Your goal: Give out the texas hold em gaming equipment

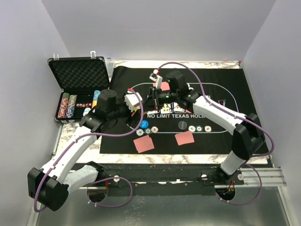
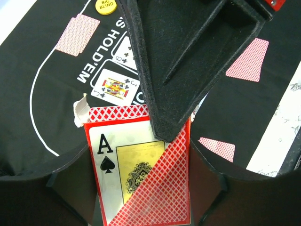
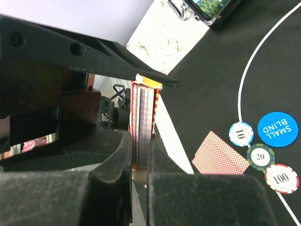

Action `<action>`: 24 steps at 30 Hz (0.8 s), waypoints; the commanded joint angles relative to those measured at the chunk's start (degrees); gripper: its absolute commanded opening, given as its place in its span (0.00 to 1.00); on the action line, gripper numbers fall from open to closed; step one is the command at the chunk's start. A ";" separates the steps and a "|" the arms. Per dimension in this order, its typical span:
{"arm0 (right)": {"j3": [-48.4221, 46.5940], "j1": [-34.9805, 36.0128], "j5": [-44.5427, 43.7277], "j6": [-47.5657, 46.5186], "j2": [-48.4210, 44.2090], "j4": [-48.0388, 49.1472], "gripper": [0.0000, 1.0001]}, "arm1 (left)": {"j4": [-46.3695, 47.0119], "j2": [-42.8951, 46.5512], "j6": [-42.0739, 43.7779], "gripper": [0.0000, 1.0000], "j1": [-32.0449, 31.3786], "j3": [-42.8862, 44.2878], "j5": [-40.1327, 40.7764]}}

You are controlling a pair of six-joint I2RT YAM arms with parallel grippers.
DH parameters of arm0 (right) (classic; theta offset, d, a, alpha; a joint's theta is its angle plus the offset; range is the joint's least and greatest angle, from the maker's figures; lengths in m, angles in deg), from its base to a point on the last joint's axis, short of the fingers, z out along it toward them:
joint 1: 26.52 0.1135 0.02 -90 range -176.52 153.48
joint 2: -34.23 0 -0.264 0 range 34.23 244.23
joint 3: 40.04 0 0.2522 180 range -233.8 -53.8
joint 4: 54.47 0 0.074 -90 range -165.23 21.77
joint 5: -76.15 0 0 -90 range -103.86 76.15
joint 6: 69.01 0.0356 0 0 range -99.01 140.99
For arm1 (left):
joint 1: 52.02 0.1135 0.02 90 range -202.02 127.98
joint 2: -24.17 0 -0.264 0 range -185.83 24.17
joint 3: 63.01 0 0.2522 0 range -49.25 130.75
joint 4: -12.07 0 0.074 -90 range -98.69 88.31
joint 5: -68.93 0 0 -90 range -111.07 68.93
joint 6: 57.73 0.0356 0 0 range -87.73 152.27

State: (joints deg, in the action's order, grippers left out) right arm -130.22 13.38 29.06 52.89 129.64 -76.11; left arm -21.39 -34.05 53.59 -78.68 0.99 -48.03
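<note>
Top view. My left gripper (image 1: pixel 133 100) and right gripper (image 1: pixel 153 96) meet tip to tip above the left part of the mat (image 1: pixel 244 94). What sits between them is too small to read from here. Three cards (image 1: pixel 144 144) lie face down on the mat, well apart. Blue disc (image 1: pixel 144 125) and black disc (image 1: pixel 182 125) lie toward the mat's near side, each with chips (image 1: pixel 199 129) just beside it. Case (image 1: pixel 77 75) stands open off the mat's left edge, with more chips racked inside.

Left wrist. This view settles my left hand. Its fingers (image 2: pixel 66 188) stand wide, one against each long side of the box (image 2: pixel 136 188), holding it across its width. The ace-of-spades face is toward the lens, and a torn flap (image 2: pixel 80 110) hangs at the open end. One finger of my right hand lies over the box's upper corner. Yellow disc (image 2: pixel 104 5) is seen in this view, not made out from above.

Right wrist. Seen only here: right fingers (image 3: pixel 113 169) narrow, pinched on the deck (image 3: pixel 143 117), which is edge-on to the lens. Whether box wall is also in that pinch, I cannot tell. Chip values are readable here: 10, 20 and 100 in a row beside the blue disc.
</note>
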 commanded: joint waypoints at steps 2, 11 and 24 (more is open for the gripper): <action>-0.04 -0.35 -0.12 -0.04 -0.23 0.23 0.01 | -1.44 -0.72 0.65 0.40 -0.14 2.47 0.34; -3.61 -8.31 -2.27 -2.67 -0.65 -3.89 0.78 | -3.04 -4.62 -1.85 0.13 2.63 2.91 2.99; -7.27 -18.12 -6.50 -15.04 -4.67 -17.98 0.88 | -0.25 -25.79 -5.59 0.13 10.15 11.12 7.77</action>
State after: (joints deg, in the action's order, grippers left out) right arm -135.97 -3.19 24.86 42.77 127.96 -88.26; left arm -24.06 -53.33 50.83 -70.74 6.15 -42.19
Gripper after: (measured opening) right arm 0.885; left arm 0.662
